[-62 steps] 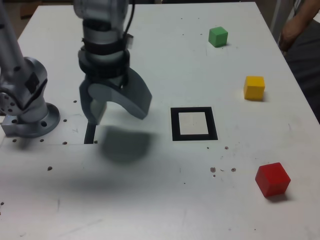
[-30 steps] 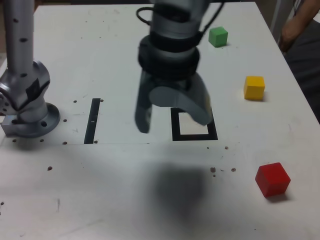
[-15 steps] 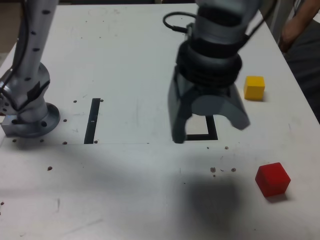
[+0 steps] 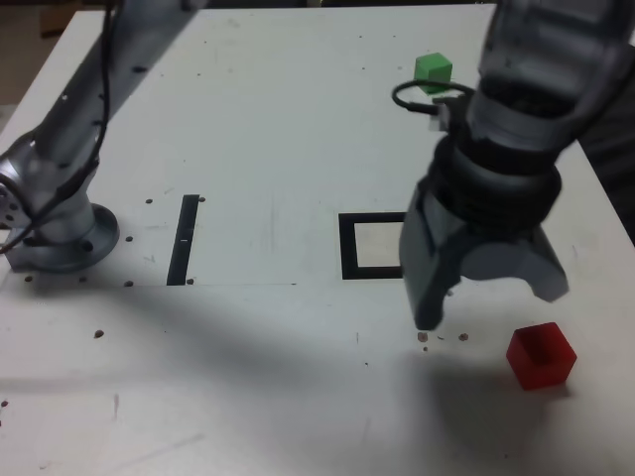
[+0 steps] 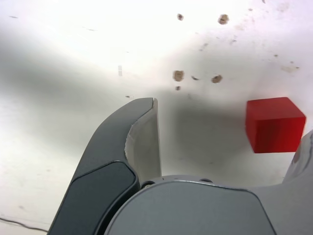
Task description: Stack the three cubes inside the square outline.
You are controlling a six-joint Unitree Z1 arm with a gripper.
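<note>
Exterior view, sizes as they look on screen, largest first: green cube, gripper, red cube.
1. Gripper
2. Red cube
3. Green cube, partly behind a cable

The gripper's nearness to the camera likely enlarges it.

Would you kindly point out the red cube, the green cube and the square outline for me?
Red cube (image 5: 275,128): wrist view, on its side face.
Green cube (image 4: 433,68): exterior view, on its visible upper part.
Square outline (image 4: 348,246): exterior view, on the black border's left side.
</note>
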